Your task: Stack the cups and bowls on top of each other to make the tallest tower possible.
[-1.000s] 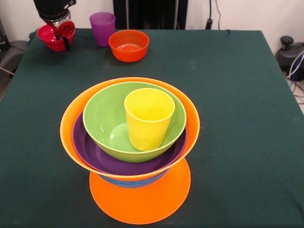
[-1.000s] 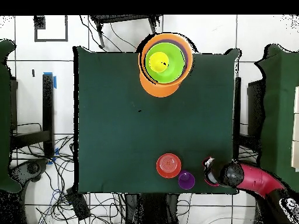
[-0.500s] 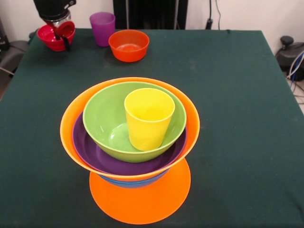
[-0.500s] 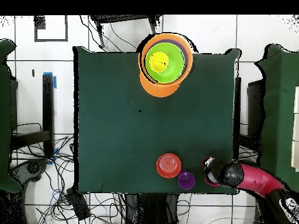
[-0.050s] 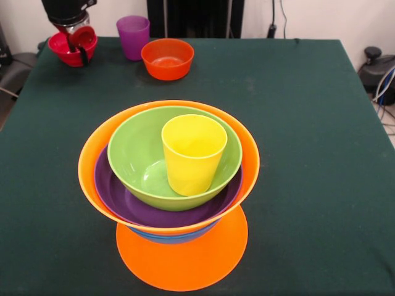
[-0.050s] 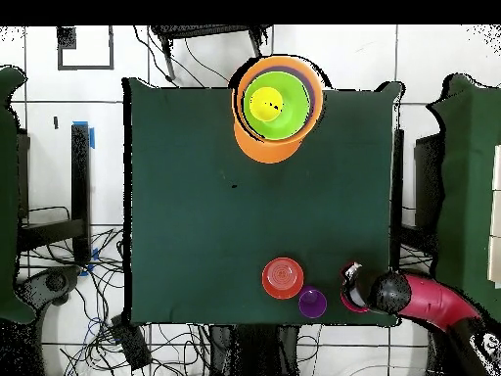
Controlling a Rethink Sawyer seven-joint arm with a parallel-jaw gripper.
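Note:
The tower stands at the front of the table: a flat orange plate [image 5: 185,262] at the bottom, a blue bowl [image 5: 165,237], a large orange bowl [image 5: 88,166], a shallow purple bowl [image 5: 126,202], a green bowl [image 5: 137,154] and a yellow cup [image 5: 193,154] upright inside it. From overhead the yellow cup [image 6: 269,101] tops the pile. At the far left corner my gripper [image 5: 77,44] is shut on the rim of a small pink-red bowl [image 5: 62,48], which tilts slightly. A purple cup [image 5: 133,36] and a small orange-red bowl [image 5: 167,58] stand close by.
The dark green table [image 5: 308,123] is bare across its middle and right side. The pink-red bowl [image 6: 348,294] sits close to the table's edge, with the purple cup [image 6: 312,303] and the orange-red bowl [image 6: 282,277] beside it. Cables lie on the floor around the table.
My gripper has risen slightly with the pink-red bowl's rim, tilting the bowl up. The tower, purple cup and orange-red bowl have not moved.

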